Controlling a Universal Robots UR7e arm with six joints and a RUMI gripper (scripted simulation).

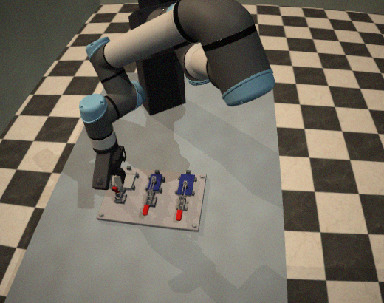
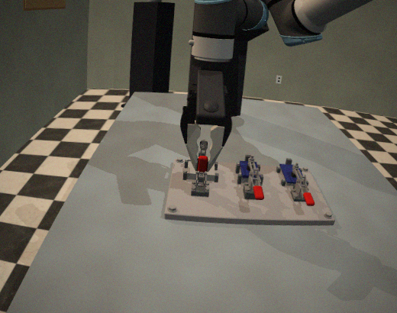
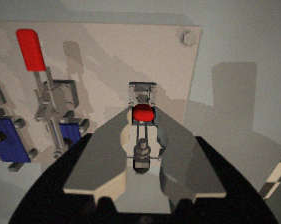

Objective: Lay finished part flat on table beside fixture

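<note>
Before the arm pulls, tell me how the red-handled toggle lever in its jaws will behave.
The lever looks rigid and hinged to its clamp base, so it should probably swing rather than lift free. Its smooth red grip, pinched by the gripper, might slip. The bolted fixture plate likely stays put.
</note>
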